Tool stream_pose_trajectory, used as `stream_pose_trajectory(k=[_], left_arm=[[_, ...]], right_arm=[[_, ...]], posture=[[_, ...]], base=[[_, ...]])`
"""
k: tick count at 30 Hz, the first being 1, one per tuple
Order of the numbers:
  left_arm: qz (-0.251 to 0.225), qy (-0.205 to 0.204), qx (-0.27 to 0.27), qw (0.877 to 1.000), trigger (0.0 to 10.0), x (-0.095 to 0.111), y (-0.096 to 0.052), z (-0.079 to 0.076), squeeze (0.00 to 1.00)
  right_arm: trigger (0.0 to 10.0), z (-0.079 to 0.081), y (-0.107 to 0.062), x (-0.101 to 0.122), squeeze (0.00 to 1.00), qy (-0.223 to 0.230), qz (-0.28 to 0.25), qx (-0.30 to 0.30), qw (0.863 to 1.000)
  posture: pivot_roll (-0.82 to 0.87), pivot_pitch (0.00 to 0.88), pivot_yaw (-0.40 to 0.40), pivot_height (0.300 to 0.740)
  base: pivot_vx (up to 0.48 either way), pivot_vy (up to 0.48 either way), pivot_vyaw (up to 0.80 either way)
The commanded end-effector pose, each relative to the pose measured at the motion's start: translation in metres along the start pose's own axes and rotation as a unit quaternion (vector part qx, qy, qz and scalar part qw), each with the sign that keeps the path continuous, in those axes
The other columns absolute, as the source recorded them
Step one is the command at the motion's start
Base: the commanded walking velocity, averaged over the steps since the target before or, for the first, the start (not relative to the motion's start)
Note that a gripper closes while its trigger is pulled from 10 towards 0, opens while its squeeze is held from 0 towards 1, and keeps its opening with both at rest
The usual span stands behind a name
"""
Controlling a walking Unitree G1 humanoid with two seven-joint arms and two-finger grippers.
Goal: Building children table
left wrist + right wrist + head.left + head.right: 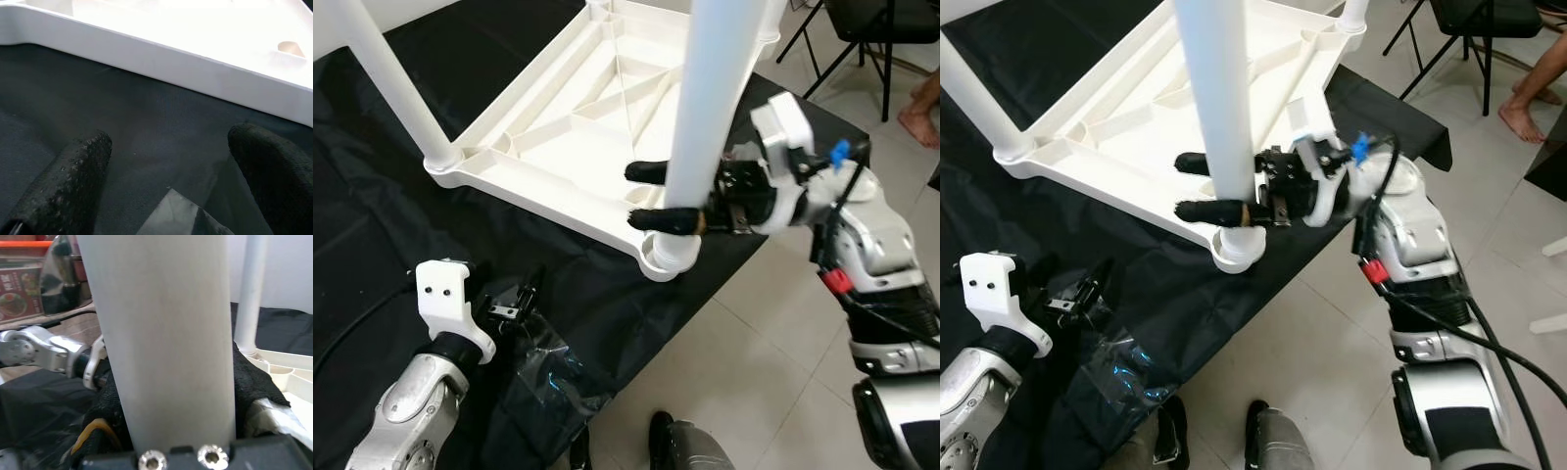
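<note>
Nearest the camera, the left end effector hangs low over the black cloth, its two black fingers spread apart with nothing between them; a crumpled clear plastic wrapper lies on the cloth just beneath and beside it. Ahead of those fingers the cloth runs bare up to the long white edge of the upturned children's table top, which lies with its ribbed underside facing up. Farther out on the robot's right, the right end effector reaches in from the tiled floor side and pinches a white table leg between its two fingers, one on each side of the tube, low down and just above the round corner socket where the leg stands upright. That corner hangs right at the cloth's edge, next to open tile. A second leg stands in the near left corner of the top, and another rises at a far corner. Between the legs the ribbed underside lies open. Beyond the table top, on the right, stand the black legs of a chair and a person's bare foot, well apart from the arm. Dark shoes show at the bottom edge on the tile.
</note>
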State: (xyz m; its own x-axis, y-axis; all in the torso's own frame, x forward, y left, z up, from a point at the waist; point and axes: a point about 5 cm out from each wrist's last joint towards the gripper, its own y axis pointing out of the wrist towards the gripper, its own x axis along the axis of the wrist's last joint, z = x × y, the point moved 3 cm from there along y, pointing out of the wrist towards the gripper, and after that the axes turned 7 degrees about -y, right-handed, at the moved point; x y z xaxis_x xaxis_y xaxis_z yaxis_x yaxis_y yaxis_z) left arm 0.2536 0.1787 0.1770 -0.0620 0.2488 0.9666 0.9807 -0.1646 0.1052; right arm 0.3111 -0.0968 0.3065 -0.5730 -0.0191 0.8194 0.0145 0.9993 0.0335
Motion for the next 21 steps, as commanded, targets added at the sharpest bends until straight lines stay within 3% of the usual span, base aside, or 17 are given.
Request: stream_pose_trajectory(k=[1, 5, 21], left_arm=[[0.004, -0.003, 0.008, 1.000, 10.0, 0.000, -0.004, 0.001, 0.00], [0.004, -0.005, 0.009, 1.000, 10.0, 0.001, -0.005, 0.001, 0.00], [0.006, -0.006, 0.009, 1.000, 10.0, 0.002, -0.005, -0.001, 0.00]], right_arm=[[10.0, 0.000, 0.002, -0.004, 0.00, -0.003, 0.008, 0.001, 1.000], [10.0, -0.004, 0.004, -0.002, 0.00, 0.003, -0.010, -0.017, 1.000], [10.0, 0.012, 0.019, -0.001, 0.00, 0.031, -0.051, -0.002, 0.998]], posture=[[0.00, 0.394, -0.014, 0.740], [0.00, 0.394, -0.014, 0.740], [0.00, 0.396, -0.017, 0.740]], base=[[0.000, 0.000, 0.00], [0.000, 0.000, 0.00], [0.000, 0.000, 0.00]])
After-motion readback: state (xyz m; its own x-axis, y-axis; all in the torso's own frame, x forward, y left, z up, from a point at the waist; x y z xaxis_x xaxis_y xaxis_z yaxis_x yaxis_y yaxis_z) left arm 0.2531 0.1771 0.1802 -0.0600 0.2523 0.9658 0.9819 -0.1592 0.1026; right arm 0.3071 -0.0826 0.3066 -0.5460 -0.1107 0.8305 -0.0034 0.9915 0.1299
